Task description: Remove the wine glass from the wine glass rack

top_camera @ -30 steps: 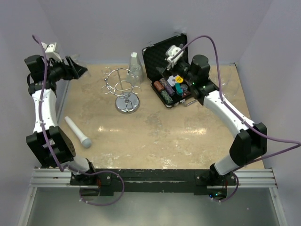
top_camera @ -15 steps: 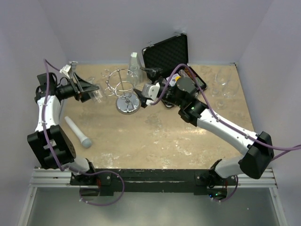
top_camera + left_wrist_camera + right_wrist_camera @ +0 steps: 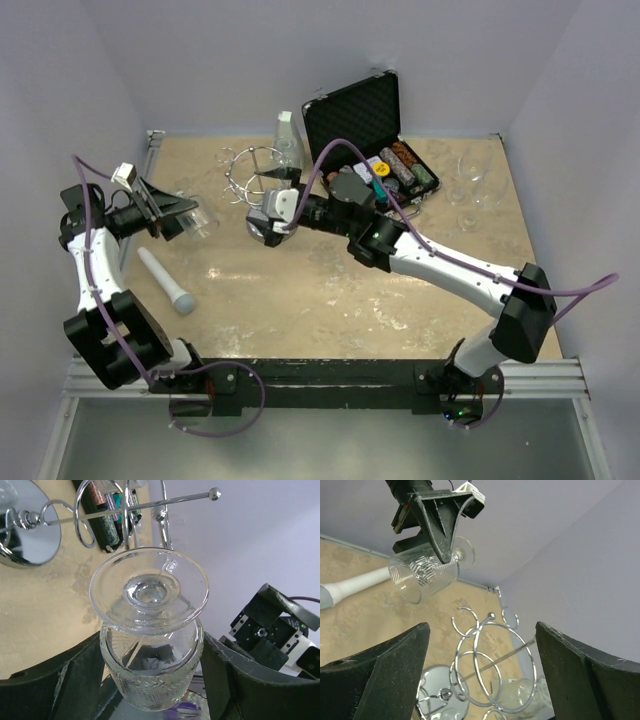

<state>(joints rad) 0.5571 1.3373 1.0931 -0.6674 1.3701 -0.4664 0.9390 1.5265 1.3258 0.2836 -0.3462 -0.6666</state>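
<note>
The wine glass (image 3: 197, 219) is clear with a cut pattern, and it lies sideways in the air, clear of the rack. My left gripper (image 3: 172, 218) is shut on its bowl (image 3: 150, 677), and its foot (image 3: 148, 590) faces the wrist camera. The wine glass rack (image 3: 258, 178) is chrome wire with a round mirrored base (image 3: 268, 228), and it stands to the right of the glass. My right gripper (image 3: 262, 218) is high above the rack's base. In the right wrist view this gripper (image 3: 482, 626) is wide open, with the rack's loops (image 3: 492, 665) ahead between its fingers (image 3: 375, 680), held by neither.
An open black case (image 3: 385, 110) with poker chips sits at the back, right of the rack. A white and grey microphone (image 3: 165, 283) lies near my left arm. Clear glasses (image 3: 472, 185) stand at the right. Another clear glass (image 3: 285, 140) is behind the rack.
My right arm has swung left from the case to the rack. My left gripper has come forward from the back left corner and now holds the glass away from the rack.
</note>
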